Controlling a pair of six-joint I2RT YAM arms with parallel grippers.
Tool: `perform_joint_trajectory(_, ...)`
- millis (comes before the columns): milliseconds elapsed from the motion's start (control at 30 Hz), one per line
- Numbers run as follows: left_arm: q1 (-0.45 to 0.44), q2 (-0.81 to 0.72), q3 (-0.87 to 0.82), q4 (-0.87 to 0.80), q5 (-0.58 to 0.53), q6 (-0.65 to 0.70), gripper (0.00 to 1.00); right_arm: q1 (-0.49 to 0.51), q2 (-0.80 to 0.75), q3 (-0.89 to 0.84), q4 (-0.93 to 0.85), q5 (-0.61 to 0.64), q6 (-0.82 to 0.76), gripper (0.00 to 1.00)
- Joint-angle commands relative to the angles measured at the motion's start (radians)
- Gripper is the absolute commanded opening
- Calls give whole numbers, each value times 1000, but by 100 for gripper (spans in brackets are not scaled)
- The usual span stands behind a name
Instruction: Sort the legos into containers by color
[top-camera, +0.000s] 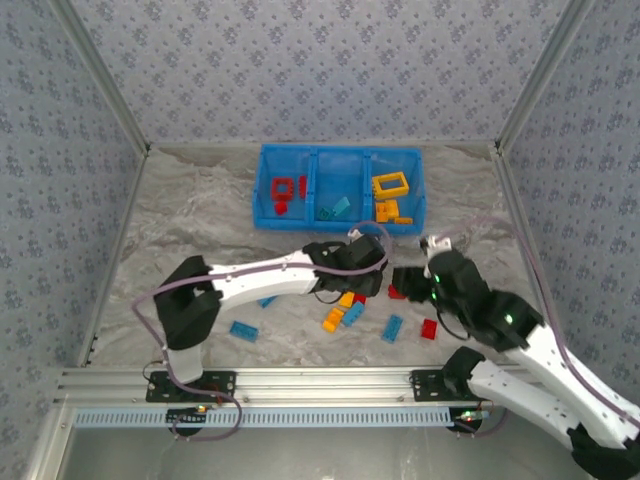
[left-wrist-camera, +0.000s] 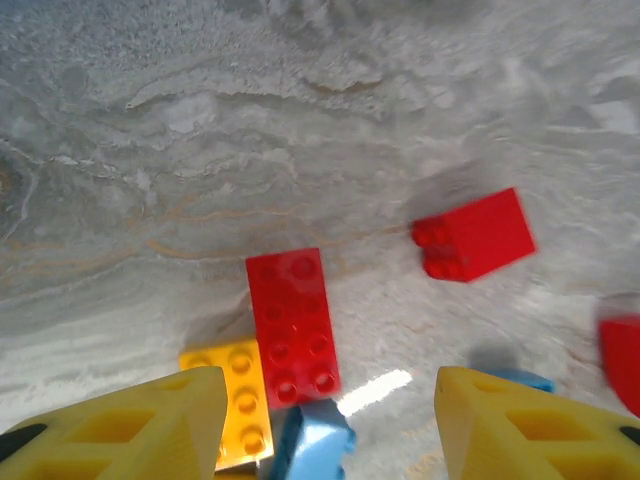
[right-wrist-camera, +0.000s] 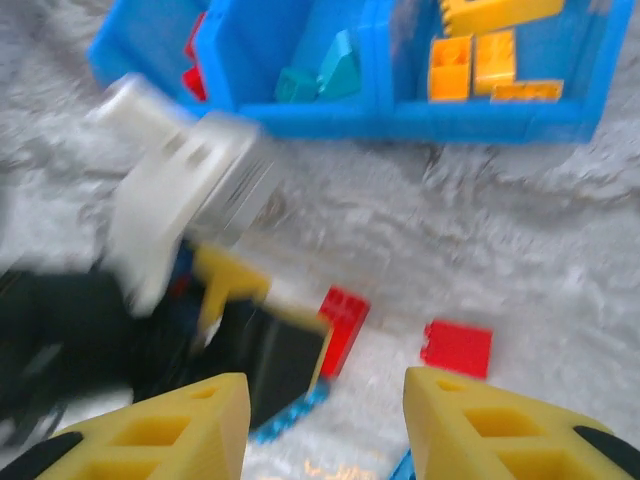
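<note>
The left tool (left-wrist-camera: 322, 415) is held open over a long red brick (left-wrist-camera: 293, 325) that lies against a yellow brick (left-wrist-camera: 235, 400) in the middle of the counter (top-camera: 190, 225); both may be pinched together. The right tool (right-wrist-camera: 325, 415), open and empty, is positioned near, so collision is possible. The tray (top-camera: 262, 205) is set toward the far edge.

L gripper (left-wrist-camera: 330, 415) open, R gripper (right-wrist-camera: 325, 415) open, L lower than R, arms angled inward
</note>
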Motion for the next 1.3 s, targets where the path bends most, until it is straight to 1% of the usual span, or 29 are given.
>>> perform_joint_trajectory(0,18,92,115,-122,59,46,58,101,-170,-73,-115,8,134,50)
perform_joint_trajectory(100,20,184,203,-211,42,46,58,161,-252,-83,-180,2,153,53)
perform_joint_trajectory(133,21,203,217,-223,36,43,59,180,-260,-84,-165,-8,141,53)
perform_joint_trajectory(200,23,232,237,-234,33,38,59,198,-228,-66,-188,14,147,55)
perform_joint_trajectory(333,30,286,286,-265,40,33,59,200,-154,-46,-189,21,153,54)
perform_joint_trajectory(500,36,335,314,-281,52,34,59,205,-143,-57,-161,15,158,54)
perform_joint_trajectory(700,38,373,340,-283,62,38,48,208,-140,-57,-177,31,173,54)
perform_joint_trajectory(767,38,378,340,-277,63,41,42,208,-135,-51,-197,47,185,54)
perform_joint_trajectory(933,38,355,332,-245,51,46,29,207,-135,-50,-200,64,189,55)
perform_joint_trajectory(1100,49,260,342,-246,0,54,28,208,-101,-54,-144,68,174,55)
perform_joint_trajectory(1267,118,71,303,-266,-39,60,28,205,15,-38,23,45,89,59)
